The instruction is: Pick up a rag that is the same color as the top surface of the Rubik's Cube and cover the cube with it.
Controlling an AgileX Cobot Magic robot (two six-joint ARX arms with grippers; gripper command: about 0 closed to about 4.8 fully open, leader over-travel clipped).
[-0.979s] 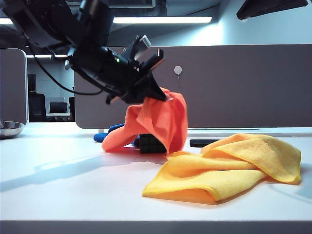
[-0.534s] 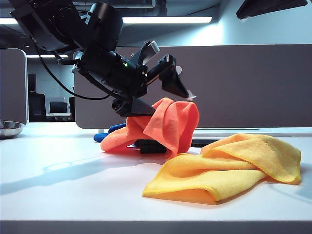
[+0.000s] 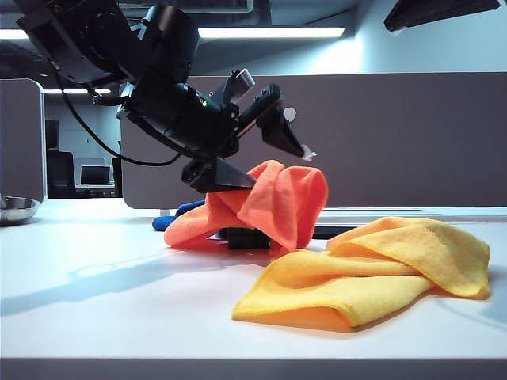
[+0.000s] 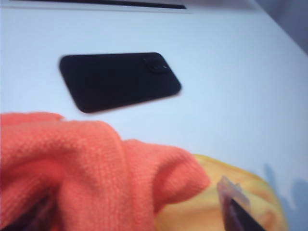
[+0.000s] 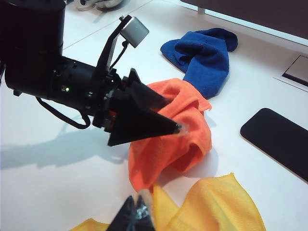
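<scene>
Over the white table (image 3: 119,309), our left gripper (image 3: 265,158) now stands with its jaws spread wide above the rag (image 3: 277,202), which a second ago it was pinching by a raised fold. The cloth has dropped and settled into a humped orange heap over the Rubik's Cube (image 3: 247,237), and we judge the covering step essentially made, though a dark lower edge of the cube still peeks out beneath the drape in the exterior view. Whether the top face is fully hidden we cannot tell from here. The left wrist camera shows only blurred orange folds, a black phone (image 4: 120,81) beyond them and the yellow cloth (image 4: 211,202) at the frame's edge. Our right gripper (image 5: 136,214) hangs well back, cut off by the picture's border, its jaws shut on nothing. A blue cloth (image 5: 204,55) lies behind the heap.
</scene>
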